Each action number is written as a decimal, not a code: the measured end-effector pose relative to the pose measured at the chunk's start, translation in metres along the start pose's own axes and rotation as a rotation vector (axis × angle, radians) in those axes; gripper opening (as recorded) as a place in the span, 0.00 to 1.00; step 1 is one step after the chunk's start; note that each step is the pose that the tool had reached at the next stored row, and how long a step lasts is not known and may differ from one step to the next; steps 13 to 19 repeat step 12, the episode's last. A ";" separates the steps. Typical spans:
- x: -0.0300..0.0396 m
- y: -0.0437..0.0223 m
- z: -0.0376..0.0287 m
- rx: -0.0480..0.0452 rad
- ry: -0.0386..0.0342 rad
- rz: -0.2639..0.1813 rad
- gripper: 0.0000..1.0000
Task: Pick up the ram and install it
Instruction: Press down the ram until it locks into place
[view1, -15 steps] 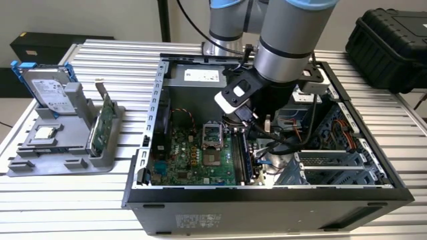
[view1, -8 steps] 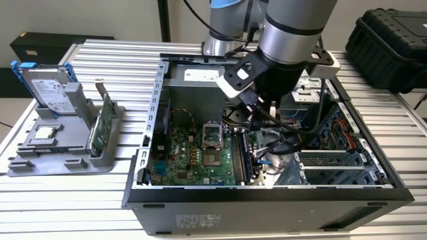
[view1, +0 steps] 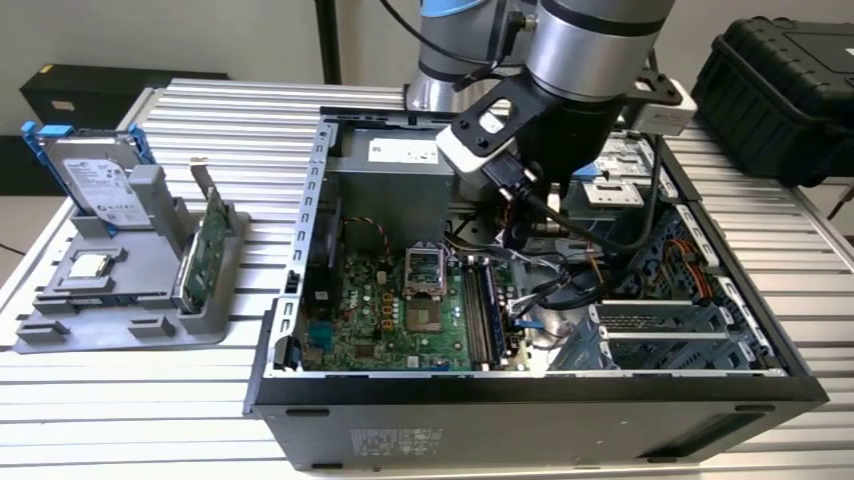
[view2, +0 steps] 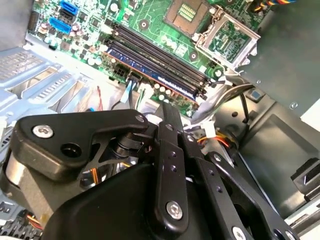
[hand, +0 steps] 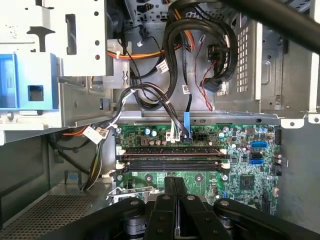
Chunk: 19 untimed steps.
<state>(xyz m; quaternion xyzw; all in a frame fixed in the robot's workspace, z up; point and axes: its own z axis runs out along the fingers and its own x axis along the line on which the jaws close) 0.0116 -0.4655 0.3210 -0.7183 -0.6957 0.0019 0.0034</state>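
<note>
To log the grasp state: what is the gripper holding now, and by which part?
Nothing. The gripper is shut with nothing in it, above the motherboard; the blue ram appears to lie in one of its long slots.

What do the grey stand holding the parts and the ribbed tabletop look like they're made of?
The grey stand looks like matte moulded or printed plastic: dull, uniform colour, no glint. The ribbed silver tabletop looks like bare aluminium profile: evenly grooved slats with a soft metallic sheen.
</note>
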 end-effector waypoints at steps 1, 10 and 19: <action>0.0000 0.0000 -0.0003 0.0001 -0.0002 0.000 0.00; 0.0000 0.0000 -0.0023 0.0001 -0.0004 0.000 0.00; 0.0000 0.0000 -0.0027 0.0001 -0.0004 0.000 0.00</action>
